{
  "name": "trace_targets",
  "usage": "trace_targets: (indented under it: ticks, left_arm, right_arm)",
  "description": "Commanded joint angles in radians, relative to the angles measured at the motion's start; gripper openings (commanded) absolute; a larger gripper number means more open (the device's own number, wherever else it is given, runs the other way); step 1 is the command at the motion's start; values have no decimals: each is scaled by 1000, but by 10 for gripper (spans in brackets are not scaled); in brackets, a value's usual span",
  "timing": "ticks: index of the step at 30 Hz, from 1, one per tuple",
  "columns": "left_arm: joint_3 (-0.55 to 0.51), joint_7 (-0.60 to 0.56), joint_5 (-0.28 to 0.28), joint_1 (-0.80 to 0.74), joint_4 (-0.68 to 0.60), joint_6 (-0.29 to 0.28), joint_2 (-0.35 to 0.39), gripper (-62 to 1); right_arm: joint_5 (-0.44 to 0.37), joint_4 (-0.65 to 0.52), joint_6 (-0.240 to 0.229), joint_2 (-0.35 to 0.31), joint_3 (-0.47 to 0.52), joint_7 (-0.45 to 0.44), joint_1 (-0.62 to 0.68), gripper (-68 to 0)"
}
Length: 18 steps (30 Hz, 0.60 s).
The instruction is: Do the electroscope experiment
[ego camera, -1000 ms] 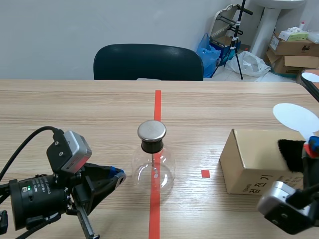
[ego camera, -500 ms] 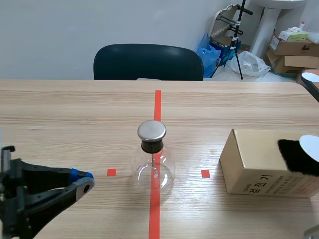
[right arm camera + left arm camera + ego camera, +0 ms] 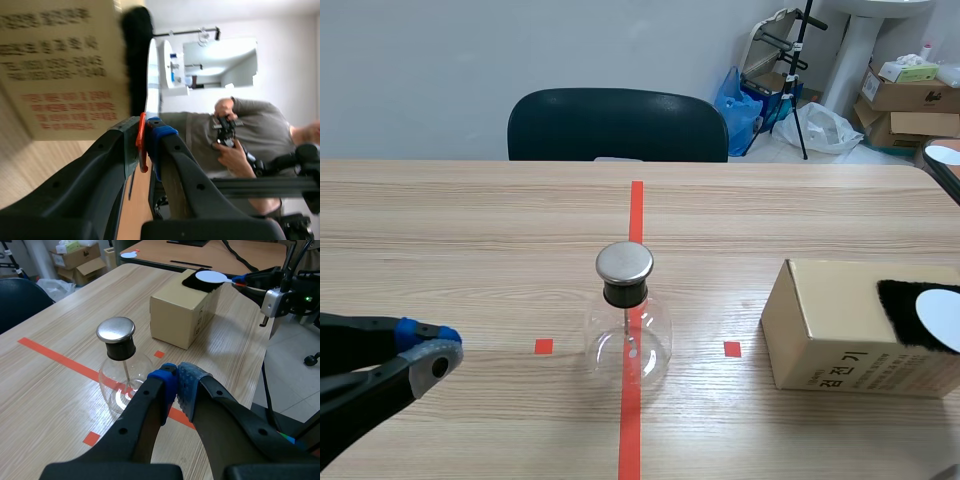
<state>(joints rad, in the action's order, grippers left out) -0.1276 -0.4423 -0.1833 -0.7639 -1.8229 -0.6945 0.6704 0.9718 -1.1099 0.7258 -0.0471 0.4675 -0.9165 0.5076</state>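
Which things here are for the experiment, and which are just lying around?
For the experiment:
glass electroscope flask
black fur pad
white disc
cardboard box under the fur

Just lying around:
dark chair
blue bag
boxes on the floor
black stand

Scene cam: between the arms, faces forward across the surface (image 3: 470,220), mid-distance.
Left wrist cam: low and close, sights over the left claw (image 3: 177,384) at flask (image 3: 119,371) and box (image 3: 182,315). The scene cam shares both.
Right wrist cam: rolled sideways, hard against the same box, looking past the right claw (image 3: 145,131), which pinches an orange handle (image 3: 141,150).
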Motion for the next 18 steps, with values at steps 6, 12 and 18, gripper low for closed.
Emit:
trace_targets:
  ticks: [6,12,18]
  left_arm:
    - [-7,-14,-12,11,6,-2,-2,-576]
    - [-8,-14,26,11,6,-2,-2,-282]
    - [-8,-28,35,11,6,-2,-5,14]
  right_arm:
    - [33,-7,57,-16,5,34,-9,-665]
    - [39,-7,57,-16,2,38,-9,-665]
    - [26,-7,57,-16,0,83,-9,-665]
